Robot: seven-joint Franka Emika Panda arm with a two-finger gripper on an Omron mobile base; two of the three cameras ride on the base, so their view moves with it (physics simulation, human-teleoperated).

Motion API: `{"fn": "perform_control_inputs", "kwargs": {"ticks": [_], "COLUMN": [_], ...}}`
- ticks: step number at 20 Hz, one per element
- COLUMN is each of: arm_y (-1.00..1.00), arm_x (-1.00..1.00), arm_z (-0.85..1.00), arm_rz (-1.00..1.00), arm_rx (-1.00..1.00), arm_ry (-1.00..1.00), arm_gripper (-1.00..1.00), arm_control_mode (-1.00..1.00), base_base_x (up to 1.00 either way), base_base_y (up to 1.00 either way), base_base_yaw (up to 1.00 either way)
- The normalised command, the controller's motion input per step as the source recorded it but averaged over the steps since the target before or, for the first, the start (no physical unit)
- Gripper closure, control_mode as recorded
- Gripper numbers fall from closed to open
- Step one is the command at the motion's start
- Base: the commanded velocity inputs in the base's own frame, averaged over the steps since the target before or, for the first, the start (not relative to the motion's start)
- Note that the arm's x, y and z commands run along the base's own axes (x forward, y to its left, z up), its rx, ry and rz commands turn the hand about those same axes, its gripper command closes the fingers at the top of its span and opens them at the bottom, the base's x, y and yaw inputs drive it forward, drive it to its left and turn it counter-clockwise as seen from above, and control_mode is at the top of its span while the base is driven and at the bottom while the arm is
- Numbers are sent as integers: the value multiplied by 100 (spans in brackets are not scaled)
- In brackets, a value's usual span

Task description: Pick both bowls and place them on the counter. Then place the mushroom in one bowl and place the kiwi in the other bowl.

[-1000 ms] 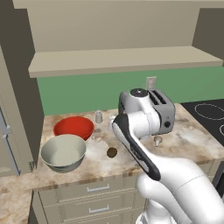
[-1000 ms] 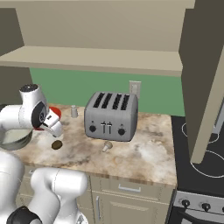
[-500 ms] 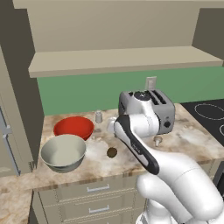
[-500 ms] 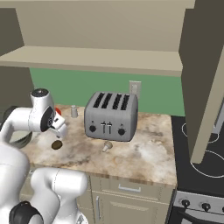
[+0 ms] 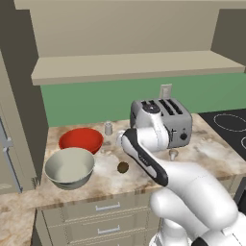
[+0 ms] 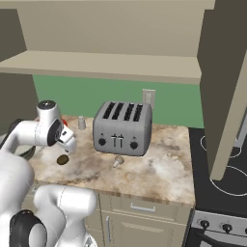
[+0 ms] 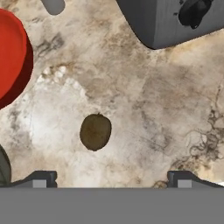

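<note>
The glossy red bowl (image 5: 80, 139) (image 7: 11, 61) and the silvery-grey bowl (image 5: 69, 167) with its cream inside both stand on the mottled stone counter (image 5: 206, 149) (image 6: 154, 169) at the left. To their right lies the dark kiwi (image 5: 123, 167) (image 6: 62, 159) (image 7: 95, 131). The small pale mushroom (image 5: 173, 153) (image 6: 117, 161) stands in front of the toaster. My gripper (image 5: 120, 141) (image 6: 69, 147) (image 7: 111, 180) hangs open well above the counter, still short of the kiwi, pointing down, fingertips (image 7: 39, 179) wide apart and holding nothing.
A silver four-slot toaster (image 5: 161, 122) (image 6: 123, 128) (image 7: 175, 19) stands at the back of the counter, a small grey shaker (image 5: 108, 128) (image 6: 82, 123) left of it. A beige shelf (image 5: 134, 65) runs above. A black stovetop (image 6: 222, 164) lies to the right.
My hand was already near the kiwi and has mainly come lower, with only a small shift sideways. The jaws have stayed open. Bowls, kiwi and mushroom have not moved.
</note>
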Motion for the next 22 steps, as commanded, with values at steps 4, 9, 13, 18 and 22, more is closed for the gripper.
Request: {"fn": "perform_control_inputs", "kwargs": {"ticks": [4,9,13,18,22], "arm_y": [8,12,6,7,0], "arm_x": [19,18,18,4,-5], "arm_z": [-19,-18,-19,-22,-20], "arm_rz": [0,0,0,-1,-1], "arm_rx": [0,0,0,0,0], "arm_ry": [0,0,0,5,4], "arm_gripper": [-100,-100,-100,-100,-100], "arm_control_mode": [-100,-100,-100,-100,-100], "base_base_x": [0,0,0,0,0], "base_base_y": [0,0,0,0,0], "base_base_yaw": [0,0,0,0,0]}}
